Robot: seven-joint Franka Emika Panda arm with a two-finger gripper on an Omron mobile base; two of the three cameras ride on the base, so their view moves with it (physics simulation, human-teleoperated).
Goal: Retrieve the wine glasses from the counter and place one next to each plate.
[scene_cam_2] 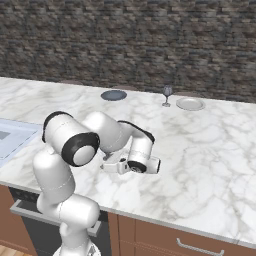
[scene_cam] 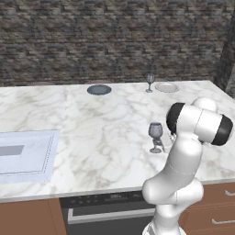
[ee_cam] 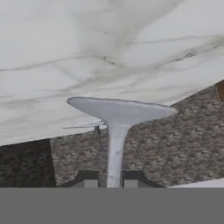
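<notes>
One smoky grey wine glass [scene_cam: 156,137] is held up near the front right of the white marble counter [scene_cam: 105,133], right beside my forearm. Its thin stem [ee_cam: 114,157] runs between my two fingertips, and its round foot [ee_cam: 119,109] is lifted clear of the marble. My gripper [ee_cam: 110,179] is closed in on that stem. The other wine glass [scene_cam: 150,82] [scene_cam_2: 167,95] stands at the far side, just left of the pale plate [scene_cam: 166,87] [scene_cam_2: 190,103]. The dark slate plate [scene_cam: 99,89] [scene_cam_2: 113,95] lies further left with nothing beside it.
A pale inset panel [scene_cam: 25,156] is set into the counter at the near left. Brown drawers [scene_cam_2: 200,245] and a dark appliance front [scene_cam: 105,209] sit below the front edge. A dark stone wall [scene_cam: 114,41] rises behind the counter.
</notes>
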